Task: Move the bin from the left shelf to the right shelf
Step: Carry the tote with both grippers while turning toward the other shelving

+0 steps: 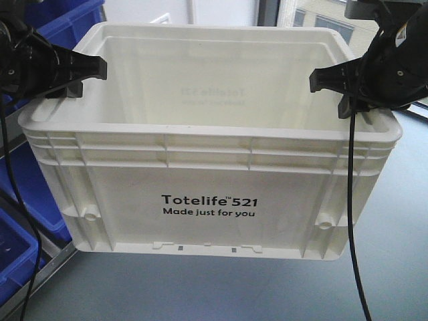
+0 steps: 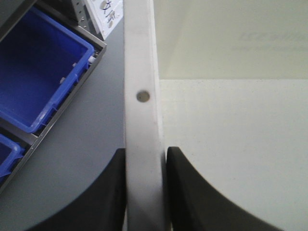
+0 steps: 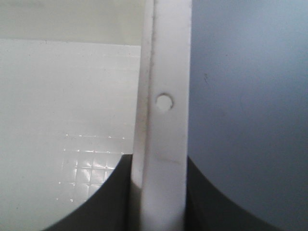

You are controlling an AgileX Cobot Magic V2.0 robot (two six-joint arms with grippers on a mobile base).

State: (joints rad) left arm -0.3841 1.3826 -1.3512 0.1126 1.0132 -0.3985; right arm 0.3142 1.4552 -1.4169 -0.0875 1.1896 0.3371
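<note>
The large white rectangular plastic bin (image 1: 210, 200) fills the front view, open and empty. Its long side faces the camera with the black print "Totelife 521 Made just for you" (image 1: 210, 205) below the ribbed rim. It is gripped by both short ends. Its base appears to hang clear of the smooth grey surface (image 1: 200, 287) below, which carries a shadow under the bin.

To the left, just beside the bin, stands a grey metal rack (image 2: 72, 96) holding smaller blue plastic bins (image 1: 20, 194). The left wrist view looks down into one of them (image 2: 38, 72), and the grey surface lies between the rack and the white rim.

The left claw (image 1: 77, 79) is closed on the bin's left rim. From its wrist camera, one black finger sits outside the wall and one inside, both pressed against the white edge (image 2: 139, 72). The right claw (image 1: 334, 90) is clamped the same way on the right rim, its fingers on either side of the edge (image 3: 166, 72).

A thin black cable (image 1: 352, 200) hangs from the right arm across the bin's front corner, and another (image 1: 17, 200) drops from the left arm in front of the blue bins.

Each rim has a small round hole just ahead of the fingers (image 2: 142, 96) (image 3: 164, 102).
</note>
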